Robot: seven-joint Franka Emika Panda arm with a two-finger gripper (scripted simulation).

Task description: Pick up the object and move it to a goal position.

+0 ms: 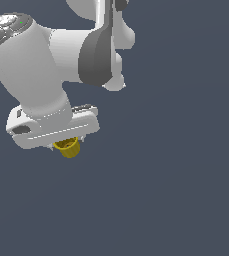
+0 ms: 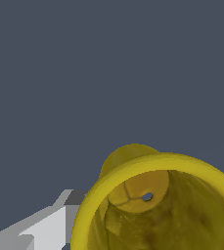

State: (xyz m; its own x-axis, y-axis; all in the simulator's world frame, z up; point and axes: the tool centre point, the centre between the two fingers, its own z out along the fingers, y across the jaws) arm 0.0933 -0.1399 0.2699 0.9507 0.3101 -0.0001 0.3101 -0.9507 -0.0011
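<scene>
Hanging from the exterior view's left, the white arm (image 1: 33, 65) reaches down to its gripper (image 1: 68, 141), whose wide body hides the fingers. Just beneath it sits the yellow cup (image 1: 68, 147), rim up against the gripper's underside and narrower base pointing down, its long axis close to vertical with a slight tilt. Whether the fingers clamp it or stand apart cannot be told. From the wrist view the cup's open mouth (image 2: 162, 205) faces the camera, one grey-white finger (image 2: 50, 224) beside its rim.
</scene>
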